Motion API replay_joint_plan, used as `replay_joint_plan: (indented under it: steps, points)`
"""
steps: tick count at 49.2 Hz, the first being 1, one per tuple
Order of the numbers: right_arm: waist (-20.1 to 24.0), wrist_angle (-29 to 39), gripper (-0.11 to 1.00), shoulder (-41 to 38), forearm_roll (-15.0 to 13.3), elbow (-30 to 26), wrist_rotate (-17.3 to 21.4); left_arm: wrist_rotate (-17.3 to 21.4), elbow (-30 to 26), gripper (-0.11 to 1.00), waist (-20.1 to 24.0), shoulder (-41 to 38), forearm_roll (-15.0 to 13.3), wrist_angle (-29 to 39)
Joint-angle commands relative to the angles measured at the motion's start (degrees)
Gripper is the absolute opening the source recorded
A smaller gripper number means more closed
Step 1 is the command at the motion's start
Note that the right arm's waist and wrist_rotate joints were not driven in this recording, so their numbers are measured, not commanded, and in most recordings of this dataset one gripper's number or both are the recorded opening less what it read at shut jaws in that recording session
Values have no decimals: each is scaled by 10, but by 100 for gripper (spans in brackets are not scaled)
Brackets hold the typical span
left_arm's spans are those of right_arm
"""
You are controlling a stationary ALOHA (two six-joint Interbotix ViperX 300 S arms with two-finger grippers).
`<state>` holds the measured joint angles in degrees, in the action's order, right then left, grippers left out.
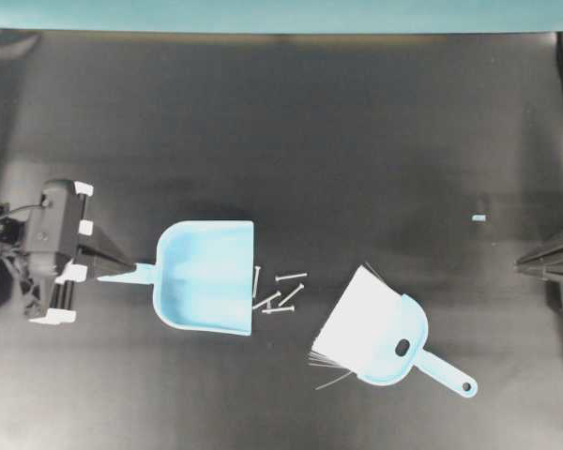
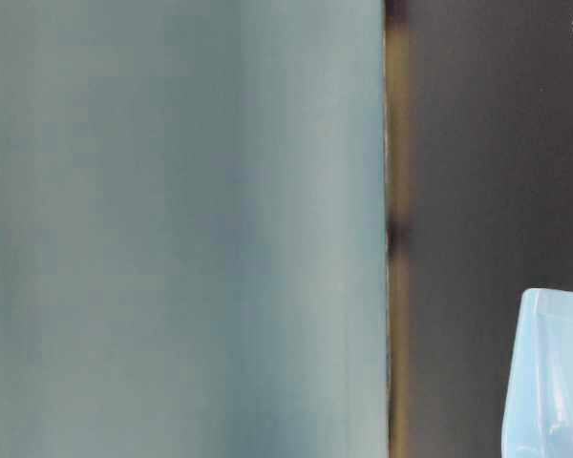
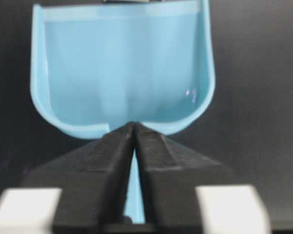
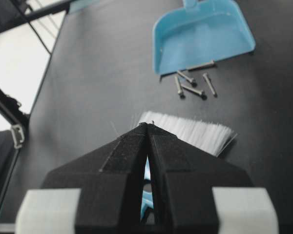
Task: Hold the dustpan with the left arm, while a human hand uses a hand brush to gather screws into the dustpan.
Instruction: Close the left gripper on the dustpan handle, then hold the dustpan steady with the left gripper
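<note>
Jaws first: the left gripper has its tips together with the dustpan handle lying below the fingers, a thin slit behind them. It's not clamping the handle. The right gripper shows its tips pressed together, nothing held. Centre-left of the overhead frame sits the dustpan, mouth facing right, looking empty inside. Just off its open edge lie the screws, a loose cluster on the black table. Lower right of them rests the hand brush, bristles towards the screws, apart from them. A small blue scrap lies far right. Plenty of bare mat above.
</note>
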<state>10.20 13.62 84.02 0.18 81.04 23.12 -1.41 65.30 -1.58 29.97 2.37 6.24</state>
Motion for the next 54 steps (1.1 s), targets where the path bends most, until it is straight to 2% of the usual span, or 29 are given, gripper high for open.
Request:
replay_joint_plan:
  steps: [1, 10, 13, 15, 34, 54]
  points:
    - [0, 0, 0, -4, -4, -2, 0, -1, 5, 17, 3, -12, 2, -33]
    - [0, 6, 0, -3, -4, 0, 0, -6, 50, 72, 13, -58, 2, -145]
    - [0, 7, 0, -2, -4, 0, 0, -12, 61, 84, 19, -75, 1, -177]
    - [0, 6, 0, -2, -4, 0, 1, -12, 67, 89, 20, -87, 2, -198]
    - [0, 5, 0, -1, -4, 0, 0, -13, 63, 90, 21, -230, 2, -312]
    - [0, 4, 0, -1, -4, 4, 1, -13, 33, 87, 26, -251, 2, -302]
